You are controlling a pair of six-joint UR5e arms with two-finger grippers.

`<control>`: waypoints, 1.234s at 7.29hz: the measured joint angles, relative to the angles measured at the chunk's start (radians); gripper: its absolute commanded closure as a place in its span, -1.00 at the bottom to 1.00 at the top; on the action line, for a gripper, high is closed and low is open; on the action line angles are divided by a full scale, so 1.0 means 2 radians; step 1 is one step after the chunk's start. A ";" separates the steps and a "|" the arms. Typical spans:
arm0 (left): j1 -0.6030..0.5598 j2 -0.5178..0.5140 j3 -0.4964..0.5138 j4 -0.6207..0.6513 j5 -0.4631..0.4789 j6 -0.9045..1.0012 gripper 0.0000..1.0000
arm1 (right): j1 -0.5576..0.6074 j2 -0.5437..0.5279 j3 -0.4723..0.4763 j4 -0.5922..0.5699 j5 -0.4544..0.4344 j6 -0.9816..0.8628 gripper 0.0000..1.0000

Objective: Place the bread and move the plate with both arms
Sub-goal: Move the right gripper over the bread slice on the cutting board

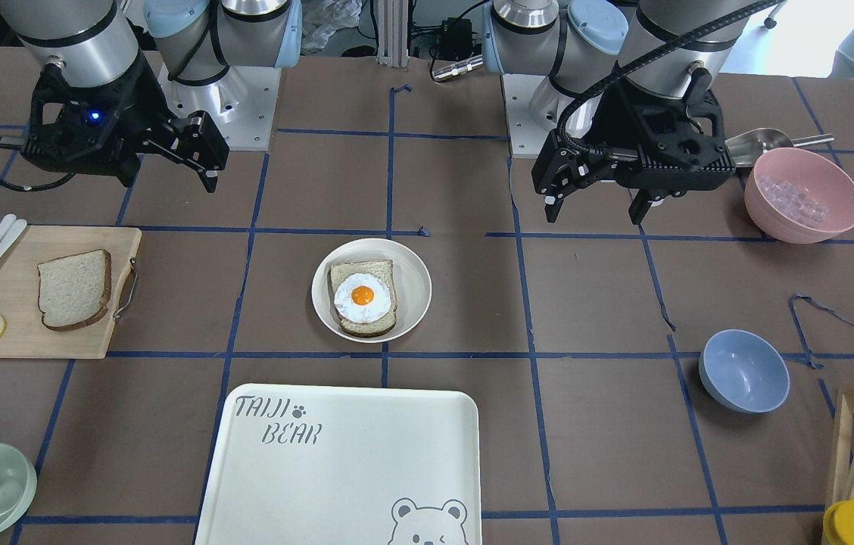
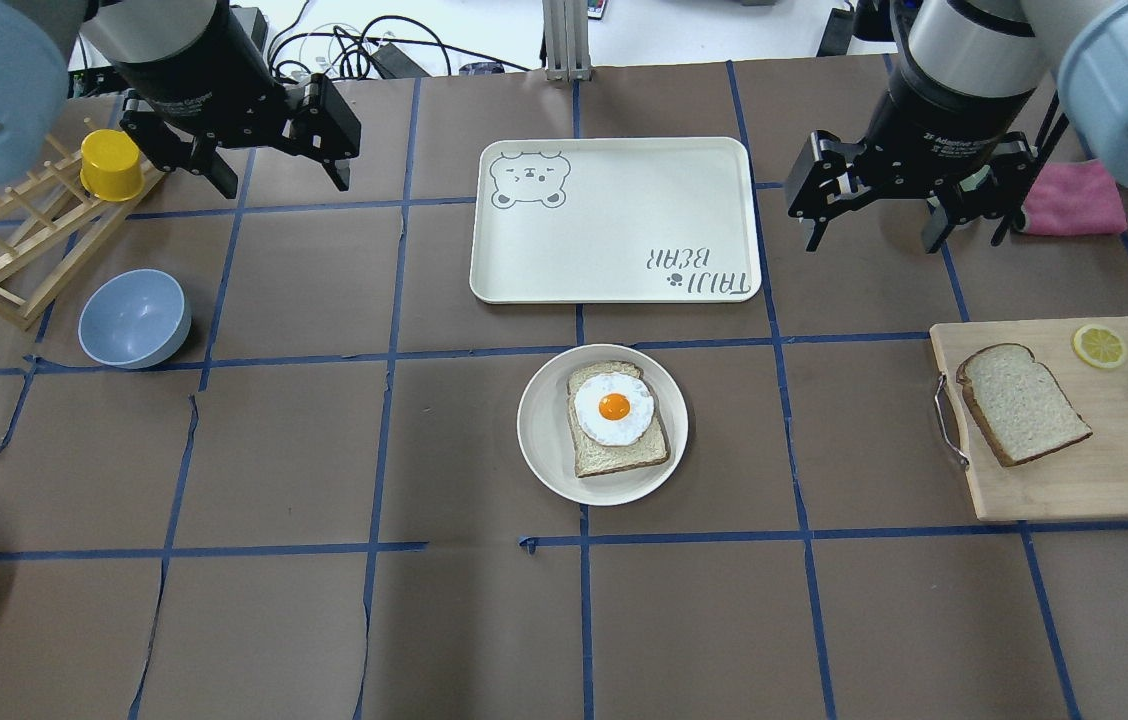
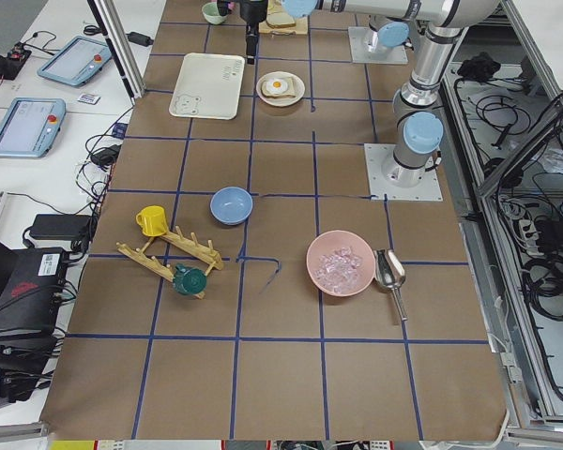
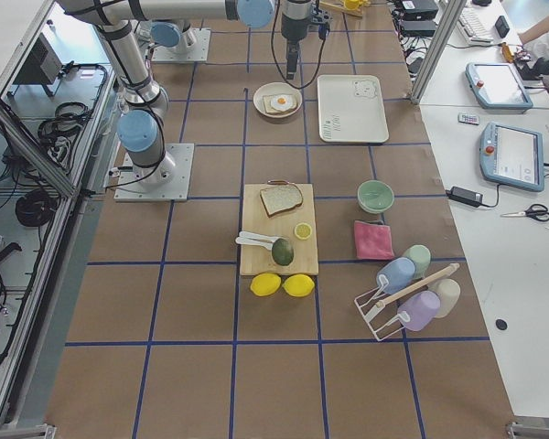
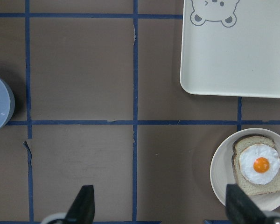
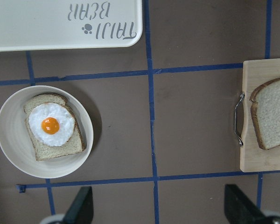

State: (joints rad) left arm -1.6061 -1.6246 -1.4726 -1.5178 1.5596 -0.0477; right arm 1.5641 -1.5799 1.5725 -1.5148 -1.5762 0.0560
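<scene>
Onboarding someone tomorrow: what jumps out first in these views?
The egg-topped slice in the plate at the centre of the table, just robot-side of the cream TAIJI BEAR tray. Next, the plain bread on the wooden cutting board at the robot's right. The left gripper and right gripper hang open, holding nothing.

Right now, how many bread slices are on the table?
2. A plain slice lies on the wooden board on the robot's right. The other slice sits in the plate at mid-table, under a fried egg. No others show.
</scene>
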 measured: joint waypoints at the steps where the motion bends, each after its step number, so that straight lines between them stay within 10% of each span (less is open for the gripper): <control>1: 0.000 0.000 0.000 -0.001 0.001 0.001 -1.00 | -0.003 0.002 0.003 0.004 -0.022 -0.003 -1.00; 6: 0.002 0.001 0.000 -0.002 0.001 0.003 -1.00 | -0.027 0.048 0.028 0.000 -0.061 -0.010 -1.00; 9: 0.003 0.001 0.000 -0.003 0.001 0.003 -1.00 | -0.080 0.098 0.049 -0.049 -0.063 -0.051 -0.42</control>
State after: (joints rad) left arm -1.6005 -1.6218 -1.4726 -1.5245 1.5617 -0.0416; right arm 1.4040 -1.3831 1.6707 -1.6125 -1.7031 -0.0464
